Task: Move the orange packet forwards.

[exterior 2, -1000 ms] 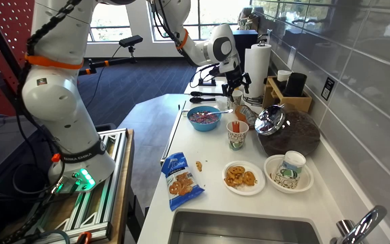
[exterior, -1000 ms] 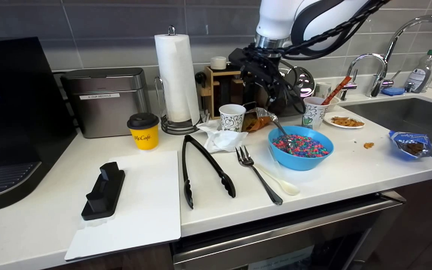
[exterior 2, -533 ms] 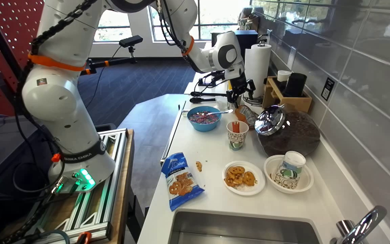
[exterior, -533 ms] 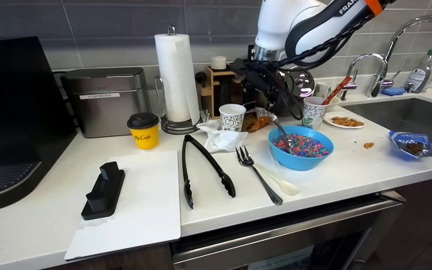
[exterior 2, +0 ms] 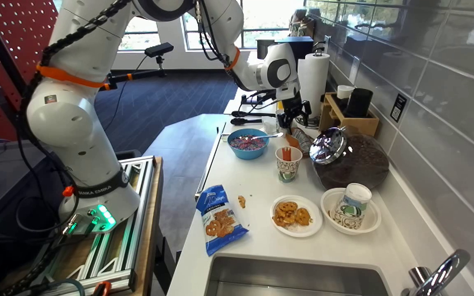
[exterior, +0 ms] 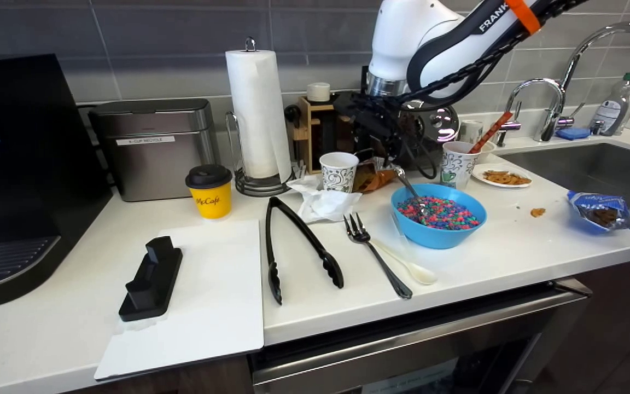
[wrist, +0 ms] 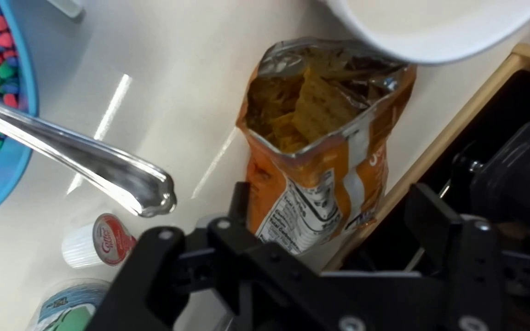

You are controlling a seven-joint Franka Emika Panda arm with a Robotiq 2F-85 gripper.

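Note:
The orange packet (wrist: 265,184) stands torn open, with chips inside and a pale nutrition label, in the wrist view. In both exterior views it sits at the back of the counter, partly hidden (exterior: 372,179) (exterior 2: 298,139). My gripper (wrist: 331,197) is open and empty. In the wrist view its left finger shows beside the packet's lower left edge, and its right finger shows over the dark wooden-edged organizer. In the exterior views my gripper (exterior 2: 296,119) hangs above the packet; I cannot tell if it touches it.
A white paper cup (exterior: 339,169) stands beside the packet. The blue bowl (exterior: 439,237) holds a spoon (wrist: 122,177) that sticks out towards the packet. A wooden organizer (exterior 2: 354,123), a shiny lid (exterior 2: 327,146) and a cup with red sticks (exterior 2: 288,168) are close by.
My gripper has moved lower and over to the orange packet, now covering part of the white cup in an exterior view. The packet and other objects have not moved.

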